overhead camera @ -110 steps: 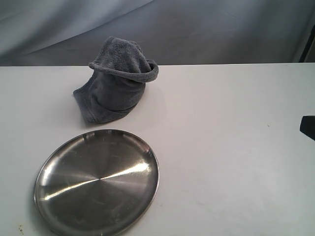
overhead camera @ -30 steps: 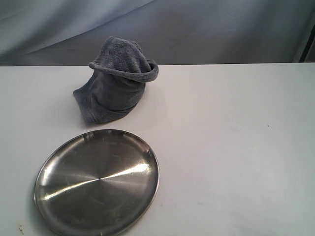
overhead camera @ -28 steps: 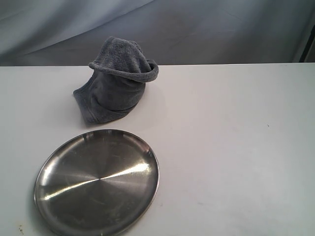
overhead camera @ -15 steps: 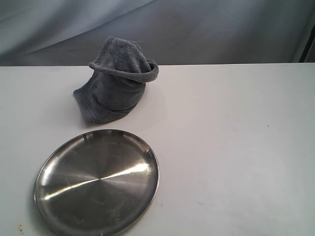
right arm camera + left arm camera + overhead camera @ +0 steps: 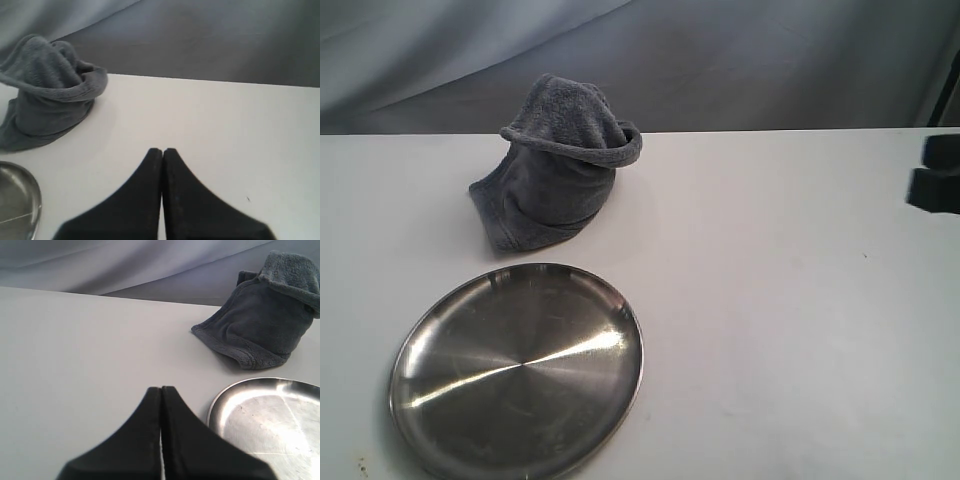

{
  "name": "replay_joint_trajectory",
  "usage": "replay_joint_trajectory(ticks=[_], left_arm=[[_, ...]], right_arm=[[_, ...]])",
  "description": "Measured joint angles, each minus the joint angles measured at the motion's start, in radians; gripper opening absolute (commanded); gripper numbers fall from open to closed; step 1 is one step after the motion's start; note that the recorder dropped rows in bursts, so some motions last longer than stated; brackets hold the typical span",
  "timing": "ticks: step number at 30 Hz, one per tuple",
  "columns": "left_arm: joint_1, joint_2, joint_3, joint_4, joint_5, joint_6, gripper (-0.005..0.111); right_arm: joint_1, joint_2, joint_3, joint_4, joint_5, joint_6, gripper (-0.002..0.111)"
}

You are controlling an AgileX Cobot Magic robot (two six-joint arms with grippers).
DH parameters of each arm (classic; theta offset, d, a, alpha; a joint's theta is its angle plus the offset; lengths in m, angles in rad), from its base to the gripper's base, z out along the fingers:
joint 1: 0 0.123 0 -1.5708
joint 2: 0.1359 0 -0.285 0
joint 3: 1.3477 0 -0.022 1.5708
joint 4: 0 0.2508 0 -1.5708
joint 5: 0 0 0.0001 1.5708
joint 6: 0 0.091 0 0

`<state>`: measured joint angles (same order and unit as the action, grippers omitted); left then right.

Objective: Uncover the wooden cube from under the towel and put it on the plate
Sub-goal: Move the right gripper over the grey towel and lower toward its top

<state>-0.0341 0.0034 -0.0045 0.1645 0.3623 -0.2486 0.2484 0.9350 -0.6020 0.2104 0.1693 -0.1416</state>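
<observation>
- PLATE AND TOWEL SCENE: The left fingers (image 5: 145, 435), black and tapered, are clenched tip to tip with nothing between them. In the left wrist view they hang over the white bench (image 5: 75, 365), just beside the plate's rim.
- The plate (image 5: 517, 370), round shiny steel with a raised rim, lies flat on the near left part of the bench. A bright streak of light crosses its middle.
- Beyond the plate and apart from it, near the bench's far edge, stands the towel (image 5: 558, 165). It is a dark grey-blue plush cloth heaped into a tall rumpled mound. Its hem is rolled over at the top, and a flap spreads onto the bench at lower left.
- The wooden cube shows in none of the views; the towel's mound hides whatever lies beneath it.
- The right fingers (image 5: 185, 200) are likewise clenched on nothing. In the right wrist view they hang above the bench, well apart from the towel.
- At the far right edge of the exterior view, a dark part of the right arm (image 5: 935, 175) juts in above the bench.
- A grey draped backdrop (image 5: 770, 60) closes the scene behind.
</observation>
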Motion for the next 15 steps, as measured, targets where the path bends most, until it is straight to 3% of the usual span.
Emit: replay_joint_trajectory(ticks=[7, 15], left_arm=[[0.000, 0.000, 0.000, 0.000, 0.000, 0.000, 0.000], [0.000, 0.000, 0.000, 0.000, 0.000, 0.000, 0.000]], right_arm=[[0.190, 0.306, -0.201, -0.058, -0.032, 0.009, 0.000], [0.281, 0.449, -0.325, -0.083, -0.078, 0.010, 0.000]])
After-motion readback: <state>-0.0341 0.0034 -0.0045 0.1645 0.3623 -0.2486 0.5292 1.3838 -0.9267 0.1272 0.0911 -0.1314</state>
